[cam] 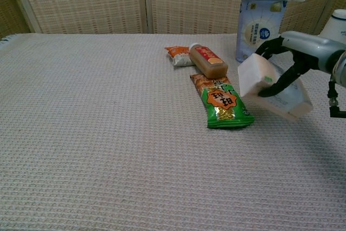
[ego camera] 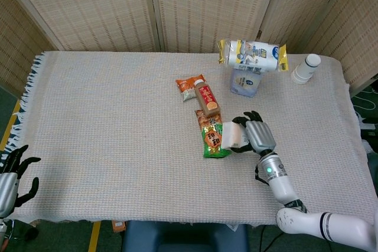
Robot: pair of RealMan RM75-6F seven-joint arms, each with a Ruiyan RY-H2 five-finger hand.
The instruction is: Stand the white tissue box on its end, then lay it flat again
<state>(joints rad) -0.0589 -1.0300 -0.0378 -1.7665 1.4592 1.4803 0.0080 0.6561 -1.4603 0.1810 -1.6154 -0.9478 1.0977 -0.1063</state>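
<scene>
Two hands are showing in the head view, but only one is working. The right hand (ego camera: 255, 136) is gripping the white tissue box (ego camera: 231, 134), fingers wrapping over its top, with the box sitting just at 3 o'clock of the green snack packet (ego camera: 213, 137) and appearing to overlap its edge. The forearm is running down toward 5 o'clock, wrist angling in from the near right corner of the table (ego camera: 118, 116). Far off at 8 o'clock, the left hand (ego camera: 13, 178) is hanging past the table edge, fingers apart, holding nothing.

Switching to the chest view: the white tissue box (cam: 270, 86) is riding tilted in the air, its left end raised, its far lower corner pointing down toward 4 o'clock. The right hand (cam: 286, 60) is clamping it from above, dark fingers (cam: 281, 82) curling across the near face. Behind it, at 12 o'clock, the blue tissue pack (cam: 258, 28) is standing upright.

Judging the step: the box is being tipped up onto its end. To do this well, the lower end wants planting on bare cloth, clear of the green packet, and the turn wants finishing until the box is fully upright before the fingers loosen. Letting go on a tilt risks it toppling flat.
</scene>
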